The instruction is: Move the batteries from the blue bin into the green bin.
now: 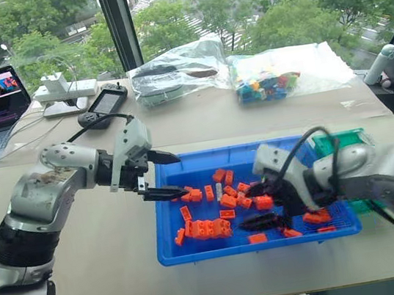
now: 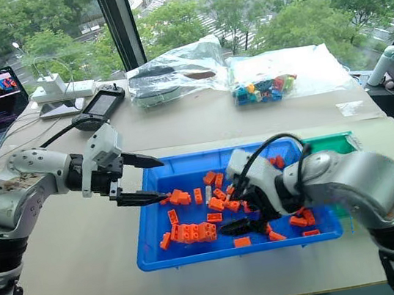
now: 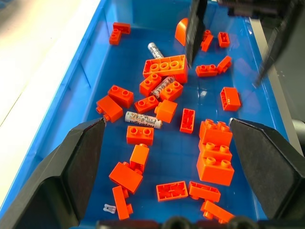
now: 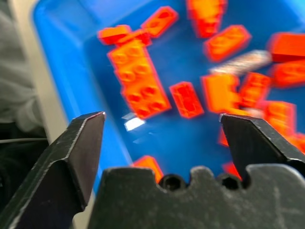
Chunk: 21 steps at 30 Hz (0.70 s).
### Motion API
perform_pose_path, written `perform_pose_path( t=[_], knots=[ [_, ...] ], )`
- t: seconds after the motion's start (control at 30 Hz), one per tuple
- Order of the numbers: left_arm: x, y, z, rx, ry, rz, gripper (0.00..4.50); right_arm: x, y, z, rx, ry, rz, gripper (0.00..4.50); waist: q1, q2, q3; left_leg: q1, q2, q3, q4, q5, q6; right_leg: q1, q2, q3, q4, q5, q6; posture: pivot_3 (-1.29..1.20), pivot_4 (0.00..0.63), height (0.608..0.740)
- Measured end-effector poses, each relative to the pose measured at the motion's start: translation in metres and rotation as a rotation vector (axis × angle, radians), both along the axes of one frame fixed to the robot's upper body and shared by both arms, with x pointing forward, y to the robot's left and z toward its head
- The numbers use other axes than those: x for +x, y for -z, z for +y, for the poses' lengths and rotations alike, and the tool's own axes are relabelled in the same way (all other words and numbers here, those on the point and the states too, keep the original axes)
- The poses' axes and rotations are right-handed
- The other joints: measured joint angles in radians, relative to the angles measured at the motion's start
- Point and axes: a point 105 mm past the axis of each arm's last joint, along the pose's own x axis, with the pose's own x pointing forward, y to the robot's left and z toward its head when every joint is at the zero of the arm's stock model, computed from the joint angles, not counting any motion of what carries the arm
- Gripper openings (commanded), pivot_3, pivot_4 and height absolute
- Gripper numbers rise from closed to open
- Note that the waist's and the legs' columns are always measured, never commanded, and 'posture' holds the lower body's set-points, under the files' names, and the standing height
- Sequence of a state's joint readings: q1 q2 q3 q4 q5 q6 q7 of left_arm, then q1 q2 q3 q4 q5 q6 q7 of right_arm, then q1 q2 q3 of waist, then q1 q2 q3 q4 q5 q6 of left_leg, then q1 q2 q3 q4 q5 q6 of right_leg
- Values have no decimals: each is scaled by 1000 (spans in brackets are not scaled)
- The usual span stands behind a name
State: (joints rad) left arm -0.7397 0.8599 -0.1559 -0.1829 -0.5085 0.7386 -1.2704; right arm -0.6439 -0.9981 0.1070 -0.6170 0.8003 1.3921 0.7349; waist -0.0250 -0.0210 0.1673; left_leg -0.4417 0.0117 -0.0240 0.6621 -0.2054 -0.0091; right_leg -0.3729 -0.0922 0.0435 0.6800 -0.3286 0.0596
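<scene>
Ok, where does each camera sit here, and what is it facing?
Head stereo pair: looks down over both arms at the blue bin, green bin, left gripper, right gripper.
Left wrist: between its open fingers, batteries among orange bricks.
Right wrist: open fingers over the same bricks.

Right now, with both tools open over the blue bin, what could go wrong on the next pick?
1. The batteries lie among orange bricks, so the right tool may pinch a brick too.
2. The left tool hangs over the blue bin, close enough that the arms could collide.
</scene>
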Motion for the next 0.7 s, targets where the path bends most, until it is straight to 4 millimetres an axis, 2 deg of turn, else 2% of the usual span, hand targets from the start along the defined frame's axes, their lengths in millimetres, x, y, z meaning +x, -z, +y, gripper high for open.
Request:
perform_pose_path(
  t=[0.07,0.13,0.23,0.33,0.37,0.5,0.63,0.7],
  knots=[
    [0,0,0,1,1,1,4500,9,-11,-23,-45,68,-63,4462,3,0,0,0,0,0,0,0,0,0,0,0,-1,0,0,0,150,732],
    [-1,0,0,0,7,4,4500,16,-15,-37,-69,91,-111,4462,1,0,0,0,1,1,0,0,0,0,1,0,-1,0,0,0,150,732],
    [-1,1,-3,-5,16,8,4500,33,-16,-48,-99,109,-217,4462,-6,0,0,1,1,1,0,0,0,-1,0,1,-1,0,0,0,150,732],
    [-1,2,-9,-20,34,5,4500,49,-18,-49,-69,69,-342,4462,-8,0,0,0,1,2,0,0,0,-1,0,1,-1,0,0,0,150,732],
    [-1,2,-10,-23,36,2,4500,53,-15,-50,-68,64,-344,4462,-8,0,0,0,1,1,0,0,0,-1,0,1,-1,0,0,0,150,732],
    [0,2,-11,-24,28,-5,4500,57,3,-60,-43,49,-169,4462,-9,0,0,0,1,1,0,0,0,-1,0,1,-1,0,0,0,150,732],
    [0,3,-11,-21,22,-11,4500,63,16,-63,-91,-7,-174,4462,-10,0,0,0,1,1,0,0,0,-1,0,1,-1,0,0,0,150,732],
    [-1,4,-9,-19,12,-11,4500,66,31,-62,-82,-40,-145,4462,-12,0,0,0,1,1,0,0,0,-1,1,1,-1,0,0,0,150,732]
  ],
)
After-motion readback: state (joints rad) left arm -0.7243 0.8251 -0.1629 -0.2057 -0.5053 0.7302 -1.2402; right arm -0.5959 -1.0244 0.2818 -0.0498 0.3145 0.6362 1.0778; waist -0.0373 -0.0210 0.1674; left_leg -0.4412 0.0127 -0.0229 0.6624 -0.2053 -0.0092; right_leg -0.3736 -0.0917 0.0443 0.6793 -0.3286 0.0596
